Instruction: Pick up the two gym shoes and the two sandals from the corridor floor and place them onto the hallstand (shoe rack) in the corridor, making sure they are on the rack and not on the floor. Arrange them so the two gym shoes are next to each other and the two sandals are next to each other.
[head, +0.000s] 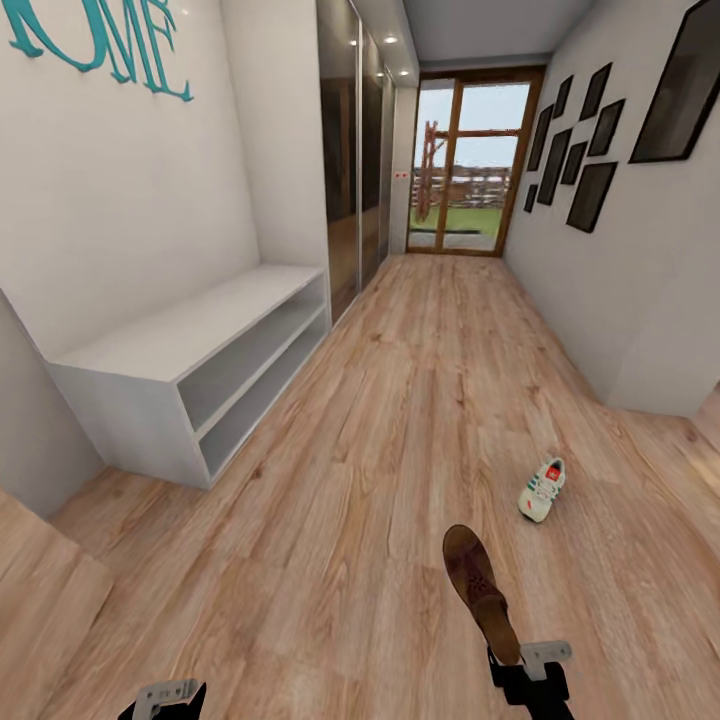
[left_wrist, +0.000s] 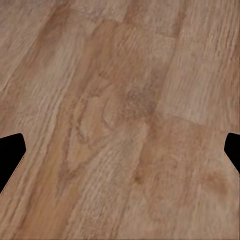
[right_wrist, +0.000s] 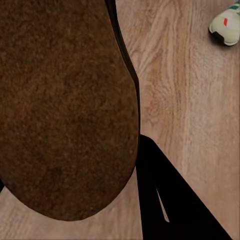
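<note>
One dark brown leather sandal (head: 480, 590) is pinched by its heel end in the right gripper (head: 522, 662), sole down above the light wood-grain plank floor (head: 400, 420). Just beyond it to the right, a white sneaker with green stripes (head: 541, 489) lies on the planks. Left gripper (head: 165, 698) hangs low, jaws spread wide, empty. A plain grey two-shelf bench (head: 190, 370) stands against the left wall.

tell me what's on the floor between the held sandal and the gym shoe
Nothing: in the head view, bare corridor floor separates the sandal in the right end effector from the gym shoe.
</note>
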